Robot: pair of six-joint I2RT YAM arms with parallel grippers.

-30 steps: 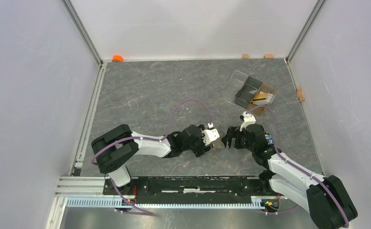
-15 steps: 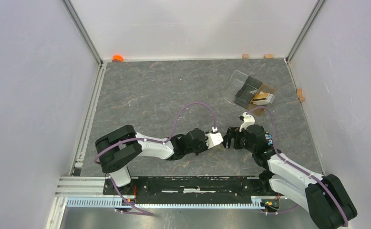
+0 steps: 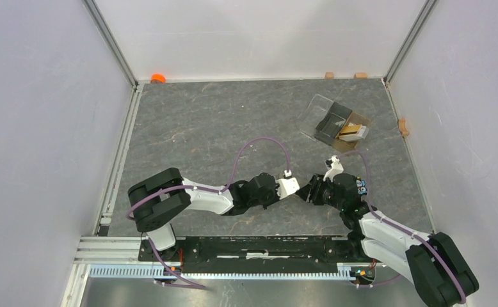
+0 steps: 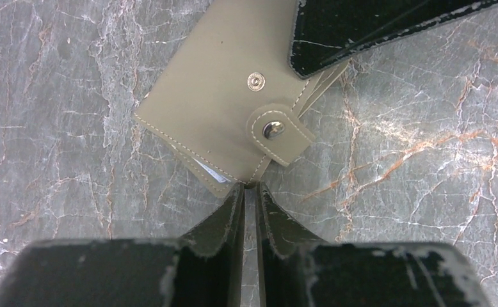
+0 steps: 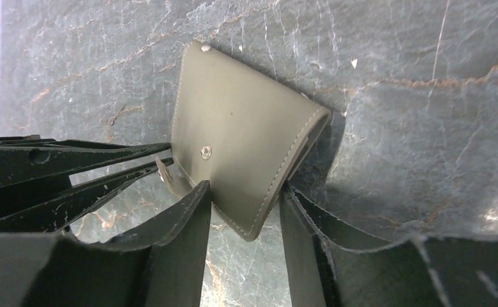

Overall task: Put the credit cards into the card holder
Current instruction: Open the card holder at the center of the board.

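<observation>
The olive card holder (image 4: 214, 96) sits low over the table between both grippers, its snap tab (image 4: 278, 131) undone. My left gripper (image 4: 249, 187) is shut on the wallet's stitched edge beside the tab. My right gripper (image 5: 245, 187) is closing on the opposite corner of the card holder (image 5: 240, 147), one finger on its face and one on its folded spine. From above, the left gripper (image 3: 296, 189) and right gripper (image 3: 308, 192) meet tip to tip and hide the wallet. The tan credit cards (image 3: 351, 132) lie in the clear box at the back right.
The clear plastic box (image 3: 333, 119) with a dark compartment stands at the back right of the grey marbled table (image 3: 221, 121). An orange object (image 3: 157, 78) lies in the far left corner. Small tan blocks (image 3: 329, 75) line the back and right edges.
My left gripper slid right onto the wallet's edge and closed. My right gripper narrowed onto the wallet and its wrist shifted slightly right and down.
</observation>
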